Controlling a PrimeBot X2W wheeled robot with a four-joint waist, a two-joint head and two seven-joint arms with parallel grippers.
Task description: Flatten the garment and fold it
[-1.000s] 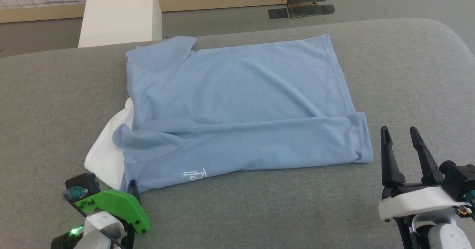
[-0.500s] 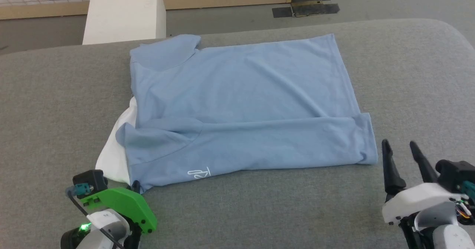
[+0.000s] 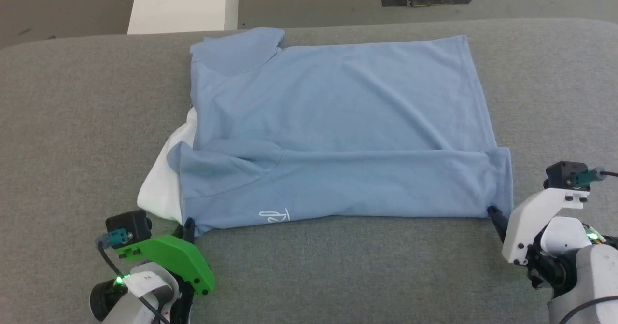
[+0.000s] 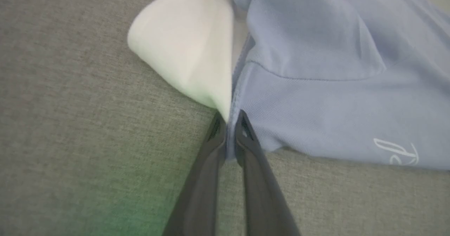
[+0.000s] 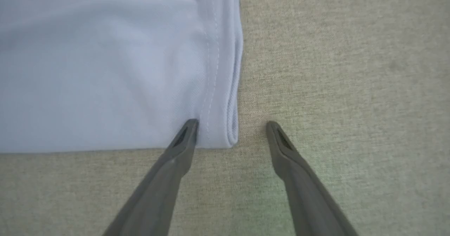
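The garment (image 3: pixel 338 121) lies spread mid-cushion, with bare grey cushion (image 3: pixel 72 121) to its left, right and near side. At its near-left corner the left gripper (image 4: pixel 229 118) pinches the cloth. The right gripper (image 5: pixel 232 125) is spread wide and straddles the near-right hem corner.

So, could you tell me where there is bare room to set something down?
Bare grey surface lies left of the shirt, right of it, and in the near strip between left tool and right tool. The shirt's near corners are crowded: the left tool is shut on one, the right stands open astride the other.
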